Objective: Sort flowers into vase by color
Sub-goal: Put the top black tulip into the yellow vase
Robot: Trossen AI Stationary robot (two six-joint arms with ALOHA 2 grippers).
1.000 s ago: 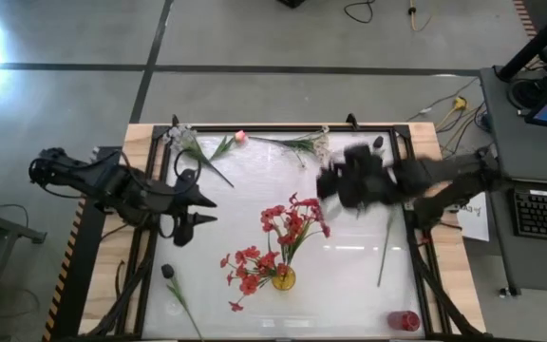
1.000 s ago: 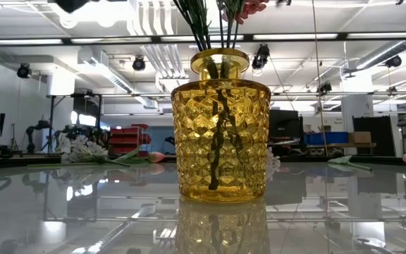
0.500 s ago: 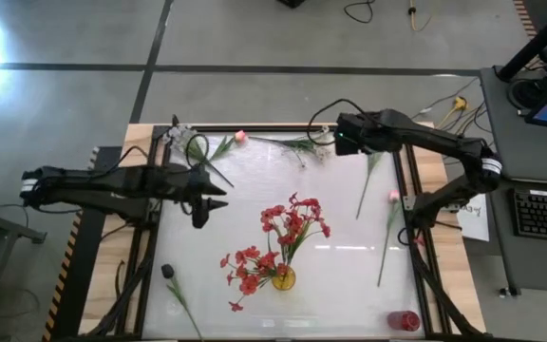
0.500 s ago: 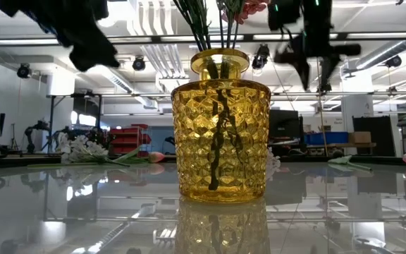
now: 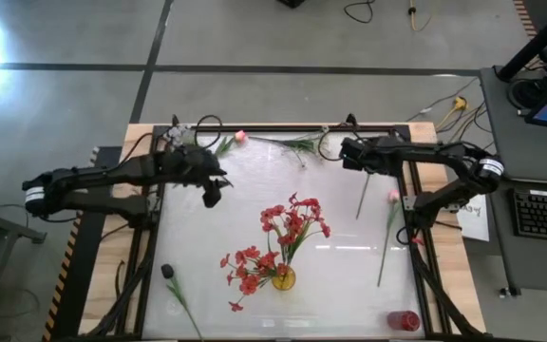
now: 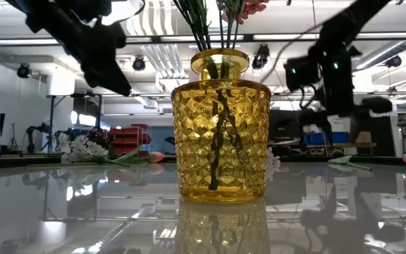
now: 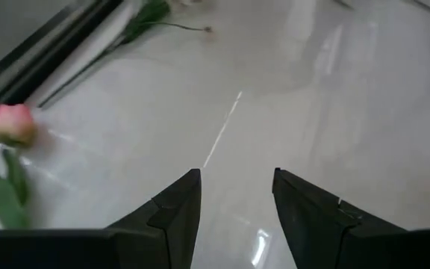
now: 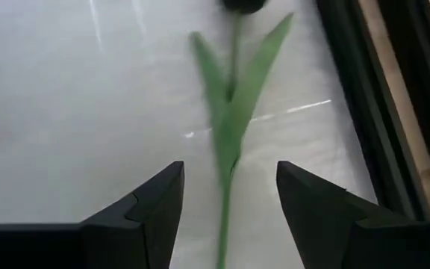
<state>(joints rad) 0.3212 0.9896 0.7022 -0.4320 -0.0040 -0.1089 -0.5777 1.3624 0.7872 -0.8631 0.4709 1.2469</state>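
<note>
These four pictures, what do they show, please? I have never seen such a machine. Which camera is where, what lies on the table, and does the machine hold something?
It is a robot with two dark arms at a white table. One camera looks straight down, one sits at table height in front of the yellow vase, and one rides on each wrist.

The vase holds red flowers. Loose flowers lie around it: a pink bud and white sprays at the far edge, a pink flower on the right, a dark bud near the front.

The left gripper hovers open by the pink bud, holding nothing. The right gripper is open above a dark-budded stem and also holds nothing.
</note>
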